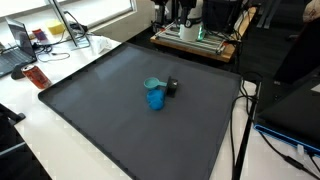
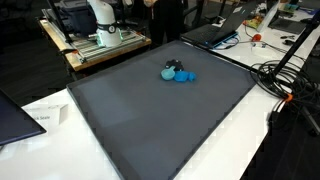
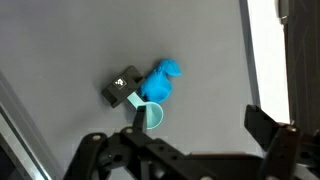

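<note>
Plainly, my fingers [image 3: 180, 150] stand spread as wide as they go, with nothing between them. In the wrist view they come in along the bottom edge, one dark finger at the lower left and the other at the lower right, and mostly bare mat shows in the gap.

Just above that gap, near the middle of the wrist view, lies a small cluster of three things. The bright blue lumpy object [image 3: 160, 80] sits uppermost. I cannot tell what it is made of. Below it and touching it is a teal scoop [image 3: 151, 118], its round bowl facing up at me and its short handle running toward the upper left. At the end of that handle, just left of the blue object, lies a small black block [image 3: 120, 90] with white marks on its top. The scoop's bowl is the nearest of the three to my fingers, though I touch none of them.

In both exterior views the same cluster sits a little above the centre of the frame, on a large dark grey mat [image 1: 100, 120] that covers most of the white tabletop [image 1: 30, 140]. There the blue object [image 2: 186, 76] is just beside the teal scoop [image 2: 168, 72]. My fingers show near the top edge in both of those views.
</note>
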Robot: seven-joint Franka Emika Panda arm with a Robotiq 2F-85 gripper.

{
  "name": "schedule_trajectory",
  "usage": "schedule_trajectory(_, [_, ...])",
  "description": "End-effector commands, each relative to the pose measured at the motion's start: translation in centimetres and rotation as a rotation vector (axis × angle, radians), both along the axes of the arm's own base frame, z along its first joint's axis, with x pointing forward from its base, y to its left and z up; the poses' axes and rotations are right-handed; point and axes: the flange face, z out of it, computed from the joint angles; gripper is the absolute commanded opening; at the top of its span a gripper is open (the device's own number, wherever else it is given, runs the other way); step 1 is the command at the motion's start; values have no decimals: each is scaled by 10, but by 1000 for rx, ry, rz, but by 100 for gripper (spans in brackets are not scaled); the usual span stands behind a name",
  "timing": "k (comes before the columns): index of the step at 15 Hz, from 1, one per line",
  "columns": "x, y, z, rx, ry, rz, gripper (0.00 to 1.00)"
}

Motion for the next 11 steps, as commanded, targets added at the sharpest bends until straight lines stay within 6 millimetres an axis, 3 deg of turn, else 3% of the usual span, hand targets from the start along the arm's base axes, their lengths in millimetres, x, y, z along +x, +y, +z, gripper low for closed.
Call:
schedule_trajectory(1, [5, -18, 25, 113, -37, -161, 100])
schedule_trajectory(3, [5, -31, 28, 106, -72, -207, 100])
schedule_trajectory(11, [7, -25, 20, 95, -33, -163, 100])
